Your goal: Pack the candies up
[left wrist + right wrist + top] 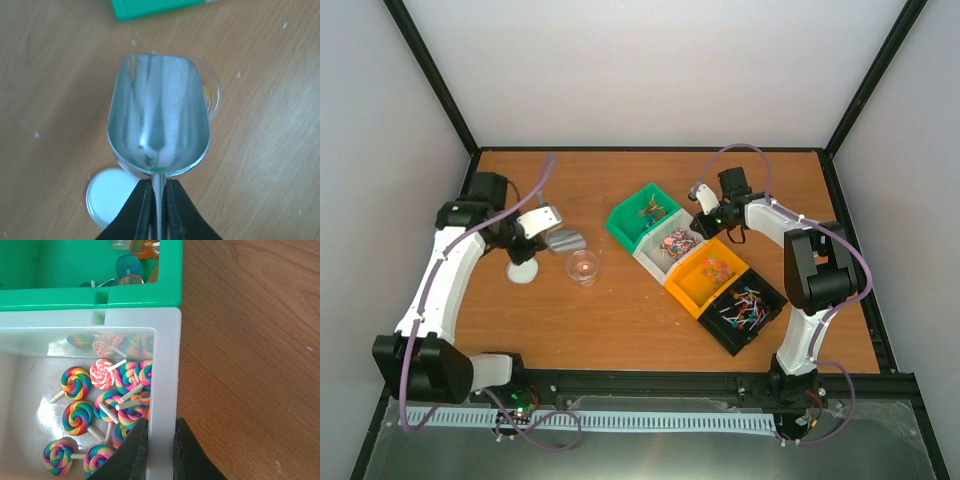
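Nearest the arm bases sits the black bin (718, 330) with candies (745, 312) on sticks, then the orange bin (682, 287) holding small pink and red ones. Out on the left, the left gripper (159, 186) is clamped tight on the handle of a metal scoop (157, 112). Its bowl is empty and held partly over the clear jar (583, 267), with the white lid (107, 200) lying beside it on the table (620, 320). Across to the right gripper (161, 422) - its fingers are pinched narrow on the side wall of the white bin (167, 340), one inside, one outside, and more candies, rainbow swirls, lie heaped right against the inner finger. Farthest back, the green bin (100, 297) touches the white one, with a few sweets inside.
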Available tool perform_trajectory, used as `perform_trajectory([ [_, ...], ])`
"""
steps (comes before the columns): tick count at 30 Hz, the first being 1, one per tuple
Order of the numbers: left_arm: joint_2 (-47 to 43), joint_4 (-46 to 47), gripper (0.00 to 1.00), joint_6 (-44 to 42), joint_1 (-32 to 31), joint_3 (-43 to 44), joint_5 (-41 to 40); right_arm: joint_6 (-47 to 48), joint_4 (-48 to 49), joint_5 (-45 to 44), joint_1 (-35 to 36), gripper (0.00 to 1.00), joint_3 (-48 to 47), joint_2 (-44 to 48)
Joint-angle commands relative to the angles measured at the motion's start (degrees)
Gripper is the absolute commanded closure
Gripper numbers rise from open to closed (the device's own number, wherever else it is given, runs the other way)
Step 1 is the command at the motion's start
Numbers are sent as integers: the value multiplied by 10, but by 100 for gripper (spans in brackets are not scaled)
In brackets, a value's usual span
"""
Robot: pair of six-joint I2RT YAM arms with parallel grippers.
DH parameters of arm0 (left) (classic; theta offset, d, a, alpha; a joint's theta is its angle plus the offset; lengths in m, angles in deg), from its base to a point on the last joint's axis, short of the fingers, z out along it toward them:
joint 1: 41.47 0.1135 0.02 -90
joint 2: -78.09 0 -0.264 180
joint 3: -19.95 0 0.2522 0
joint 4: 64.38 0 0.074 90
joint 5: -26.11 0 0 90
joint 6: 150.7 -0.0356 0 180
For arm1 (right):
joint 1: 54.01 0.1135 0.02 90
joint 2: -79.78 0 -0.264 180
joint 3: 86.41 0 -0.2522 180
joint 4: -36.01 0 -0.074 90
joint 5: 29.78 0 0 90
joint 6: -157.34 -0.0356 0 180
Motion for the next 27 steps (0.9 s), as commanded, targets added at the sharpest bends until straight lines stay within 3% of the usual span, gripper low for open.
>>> perform_trajectory([
  [1, 31, 53, 99, 121, -86, 55, -38, -8, 1, 6, 4, 97, -7, 7],
  [7, 145, 68, 99, 239, -187, 166, -104, -10, 3, -3, 8, 97, -5, 8],
  [13, 243, 74, 99, 279, -243, 233, -158, -12, 6, -6, 11, 97, -3, 8],
  [27, 441, 24, 99, 319, -294, 358, -171, -10, 8, 2, 15, 97, -1, 0],
])
